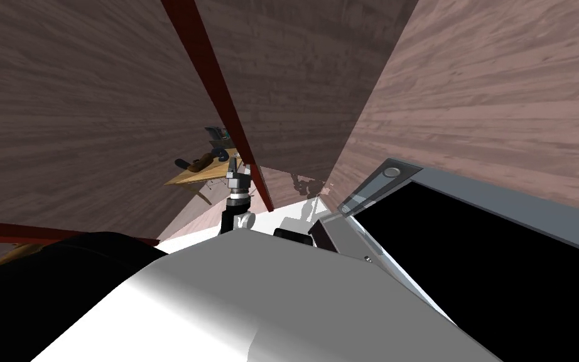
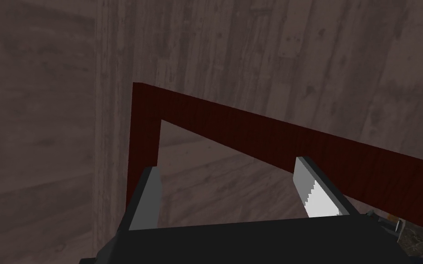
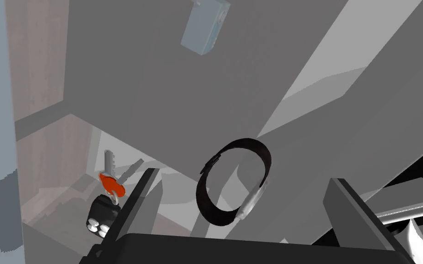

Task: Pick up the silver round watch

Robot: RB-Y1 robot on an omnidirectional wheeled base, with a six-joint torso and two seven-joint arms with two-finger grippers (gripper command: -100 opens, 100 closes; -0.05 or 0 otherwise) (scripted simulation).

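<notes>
Right wrist view: right pincer (image 3: 246,176) spread wide, nothing between the blades' inner faces. The watch (image 3: 251,202) lies on a grey surface (image 3: 160,82), in line with the gap between the two fingers (image 3: 139,201) and just beyond their tips; neither blade touches it. Black strap closed into a loop, slim silver case on the part of the loop nearer the pincer.

Beside one finger: silver keys (image 3: 110,172) with an orange head, on a ring with a black fob (image 3: 98,219). Well beyond the watch: a pale blue-grey box-shaped device (image 3: 206,25).

Left arm (image 1: 238,198) raised ahead of the chest, head view. Left pincer (image 2: 226,165) spread, holding nothing, left wrist view
</notes>
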